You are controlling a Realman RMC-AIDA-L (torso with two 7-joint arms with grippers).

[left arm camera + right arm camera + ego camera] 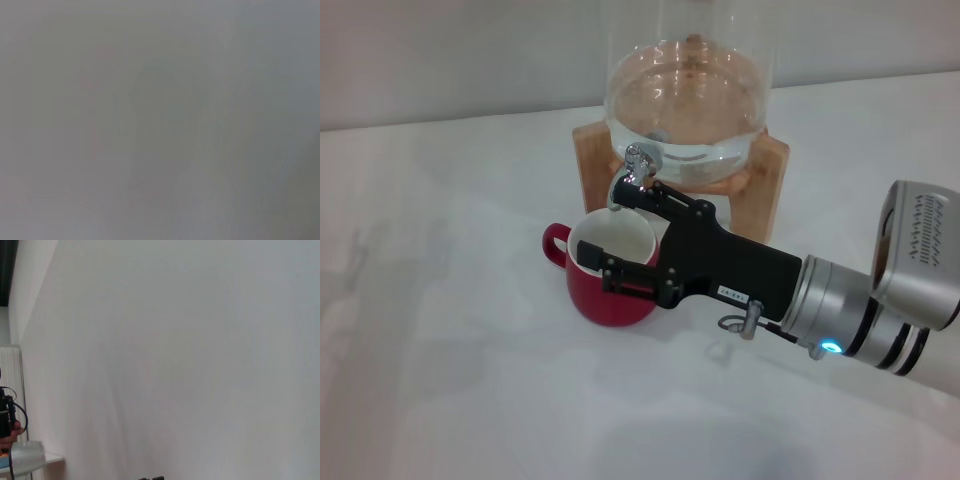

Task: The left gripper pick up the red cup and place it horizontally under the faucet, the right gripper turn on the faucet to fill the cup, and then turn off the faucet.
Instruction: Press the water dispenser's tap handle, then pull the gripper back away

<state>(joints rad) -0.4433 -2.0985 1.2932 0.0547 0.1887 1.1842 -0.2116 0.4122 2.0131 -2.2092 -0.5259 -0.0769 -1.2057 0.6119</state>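
Observation:
The red cup (612,297) stands upright on the white table, its white inside showing and its handle (554,243) pointing left. It sits right below the chrome faucet (638,166) of the glass dispenser (686,95). My right gripper (617,231) reaches in from the right above the cup, fingers apart. Its upper finger (660,203) lies against the faucet's spout and its lower finger (630,270) is over the cup's rim. The left gripper is out of view, and the left wrist view shows only a grey blur.
The dispenser holds water and rests on a wooden stand (771,172) at the back of the white table (440,330). The right forearm (865,315) with its blue light crosses the right side. The right wrist view shows mostly a white wall.

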